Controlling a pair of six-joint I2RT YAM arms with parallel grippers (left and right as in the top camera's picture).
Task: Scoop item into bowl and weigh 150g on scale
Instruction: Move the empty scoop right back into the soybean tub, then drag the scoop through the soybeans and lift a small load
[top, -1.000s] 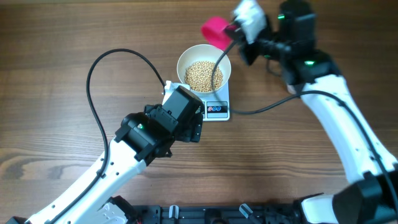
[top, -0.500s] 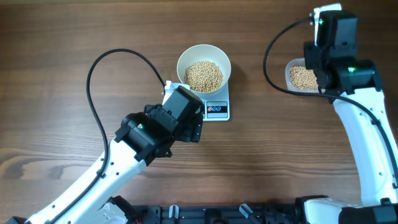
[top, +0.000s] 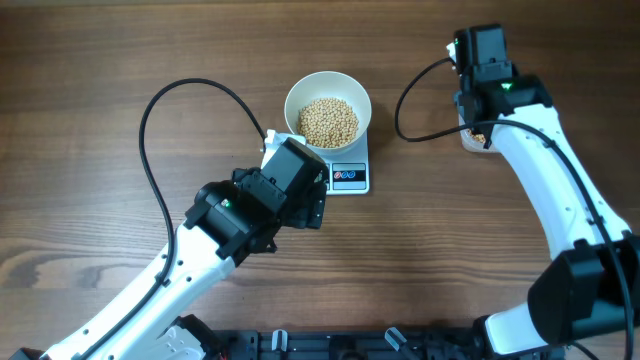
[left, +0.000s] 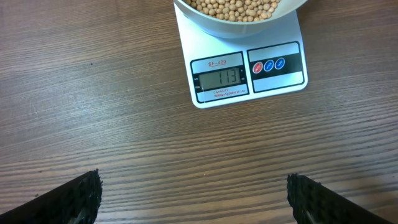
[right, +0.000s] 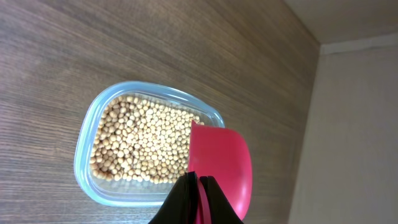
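The white bowl (top: 296, 98) stands on the scale (top: 357, 181), and tan beans (top: 328, 122) cover its bottom. In the left wrist view the scale (left: 249, 90) has its display facing me, with the bowl (left: 239, 26) and beans (left: 236, 6) at the top edge. My left gripper (left: 194, 200) hovers open over bare wood just in front of the scale. My right gripper (right: 200, 190) is shut on the handle of a pink scoop (right: 221, 165). The scoop is tipped on edge over the right end of a clear container (right: 87, 180) of beans (right: 137, 146). No beans show in the scoop.
From overhead the right arm (top: 490, 75) covers most of the clear container (top: 467, 137) at the table's right. A black cable (top: 150, 150) loops left of the bowl. A pale wall (right: 354, 124) borders the table beyond the container.
My right arm has swung the pink scoop away from the bowl to the right and now hangs over the bean container. The left arm has not moved.
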